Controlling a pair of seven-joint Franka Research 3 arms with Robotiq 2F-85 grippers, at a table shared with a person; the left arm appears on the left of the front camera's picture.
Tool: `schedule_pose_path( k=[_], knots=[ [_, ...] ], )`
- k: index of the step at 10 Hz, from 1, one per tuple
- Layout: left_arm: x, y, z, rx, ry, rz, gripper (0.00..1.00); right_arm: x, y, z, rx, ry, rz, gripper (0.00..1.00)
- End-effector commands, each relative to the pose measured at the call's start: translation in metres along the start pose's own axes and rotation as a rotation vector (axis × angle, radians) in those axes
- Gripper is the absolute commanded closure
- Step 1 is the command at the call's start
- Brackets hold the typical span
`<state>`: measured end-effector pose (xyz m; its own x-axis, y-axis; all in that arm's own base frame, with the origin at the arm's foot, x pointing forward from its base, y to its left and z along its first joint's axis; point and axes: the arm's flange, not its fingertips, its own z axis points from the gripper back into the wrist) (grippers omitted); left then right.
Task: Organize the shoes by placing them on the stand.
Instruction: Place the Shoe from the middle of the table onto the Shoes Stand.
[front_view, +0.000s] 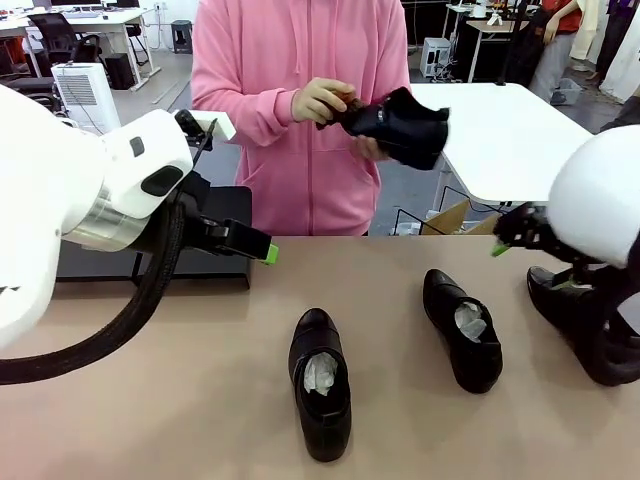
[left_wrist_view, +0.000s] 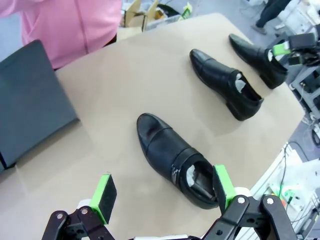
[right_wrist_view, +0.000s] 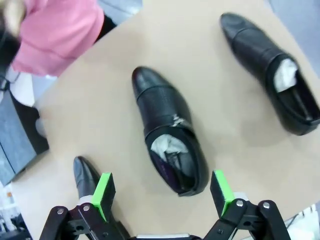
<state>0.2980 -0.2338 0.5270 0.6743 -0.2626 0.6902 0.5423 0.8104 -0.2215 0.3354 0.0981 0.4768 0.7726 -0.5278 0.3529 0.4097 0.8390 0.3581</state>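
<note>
Nearest shoe (front_view: 320, 385) lies flat on the table (front_view: 200, 400), toe toward the person, heel toward the robot — off the stand (front_view: 232, 205) to its right and on the robot's side. It's the closest of the three table shoes to the stand; second shoe (front_view: 463, 330) lies farther from it, third shoe (front_view: 575, 320) farthest, partly behind the right arm (front_view: 600, 200). Fourth shoe (front_view: 400, 125) is up in the person's hand (front_view: 320, 100), beyond the stand's far edge. Left gripper (left_wrist_view: 164, 191) hangs close by the stand, jaws spread wide, holding nothing. Seen from its wrist, the nearest shoe's long axis runs diagonal to the line between the pads (left_wrist_view: 105, 197), heel end by one pad — I'd guess a wrist twist before closing across the width. Right gripper (right_wrist_view: 162, 192) is equally wide and empty, farther from the stand, second shoe lying lengthwise between its fingers (right_wrist_view: 103, 195). Left arm (front_view: 60, 200) looks the nearer pick.
</note>
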Motion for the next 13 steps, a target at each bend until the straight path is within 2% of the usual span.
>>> schedule_pose_path(
  k=[1, 2, 3, 4, 6, 7, 8, 10, 11, 12, 13],
  knots=[
    [-0.002, 0.002, -0.004, 0.018, 0.009, 0.005, 0.0, 0.012, -0.012, 0.006, -0.005, -0.014, -0.033, 0.0],
    [-0.003, -0.003, -0.001, 0.07, 0.034, 0.008, 0.0, 0.03, -0.017, 0.007, -0.036, -0.008, -0.041, 0.0],
    [-0.005, -0.015, -0.003, 0.069, 0.027, 0.034, 0.0, 0.059, -0.032, 0.016, -0.066, -0.02, -0.041, 0.0],
    [-0.007, -0.03, -0.007, 0.059, 0.026, 0.061, 0.0, 0.088, -0.051, 0.024, -0.095, 0.02, -0.011, 0.0],
    [-0.012, -0.055, -0.012, 0.089, 0.053, 0.17, 0.0, 0.124, -0.076, 0.029, -0.047, 0.192, 0.062, 0.0],
    [-0.014, -0.068, -0.013, 0.074, 0.113, 0.222, 0.0, 0.138, -0.089, 0.025, -0.028, 0.248, 0.063, 0.0],
    [-0.014, -0.078, -0.014, 0.08, 0.147, 0.254, 0.0, 0.148, -0.103, 0.022, -0.013, 0.274, 0.084, 0.0],
    [-0.019, -0.108, -0.029, 0.118, 0.289, 0.305, 0.0, 0.166, -0.137, 0.014, -0.018, 0.305, 0.117, 0.0],
    [-0.021, -0.12, -0.046, 0.13, 0.338, 0.334, 0.0, 0.169, -0.15, 0.01, -0.035, 0.282, 0.073, 0.0],
    [-0.024, -0.13, -0.065, 0.143, 0.39, 0.337, 0.0, 0.155, -0.127, 0.012, -0.006, 0.289, 0.079, 0.0],
    [-0.026, -0.134, -0.088, 0.189, 0.424, 0.31, 0.0, 0.155, -0.127, 0.012, -0.006, 0.289, 0.079, 0.0]
  ],
)
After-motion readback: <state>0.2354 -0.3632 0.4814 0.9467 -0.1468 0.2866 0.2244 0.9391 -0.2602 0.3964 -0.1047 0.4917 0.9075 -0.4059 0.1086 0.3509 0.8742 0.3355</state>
